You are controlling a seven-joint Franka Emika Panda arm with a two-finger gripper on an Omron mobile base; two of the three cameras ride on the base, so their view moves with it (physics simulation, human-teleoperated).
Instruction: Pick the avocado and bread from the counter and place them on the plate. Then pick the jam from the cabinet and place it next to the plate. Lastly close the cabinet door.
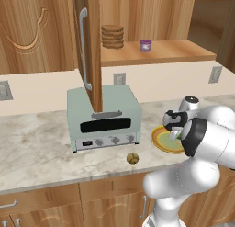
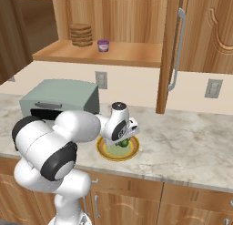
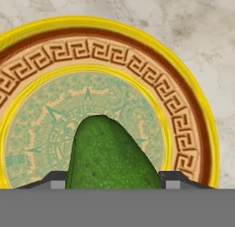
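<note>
My gripper (image 3: 110, 179) is shut on the avocado (image 3: 110, 152), a dark green lump held just above the pale green centre of the plate (image 3: 183, 125). From the right base view the avocado (image 2: 123, 142) hangs under the hand over the plate (image 2: 109, 155). The plate (image 1: 160, 141) lies on the counter (image 1: 36, 148), partly hidden by my arm. The bread (image 1: 132, 158), a small tan lump, sits on the counter left of the plate. The purple jam (image 1: 145, 45) (image 2: 103, 45) stands on the cabinet shelf. The cabinet door (image 1: 89, 47) (image 2: 175, 46) stands open.
A pale green toaster oven (image 1: 103, 118) (image 2: 59, 99) stands on the counter left of the plate, under the open door's edge. A stack of flat brown discs (image 1: 112, 36) sits on the shelf beside the jam. Wall outlets dot the backsplash.
</note>
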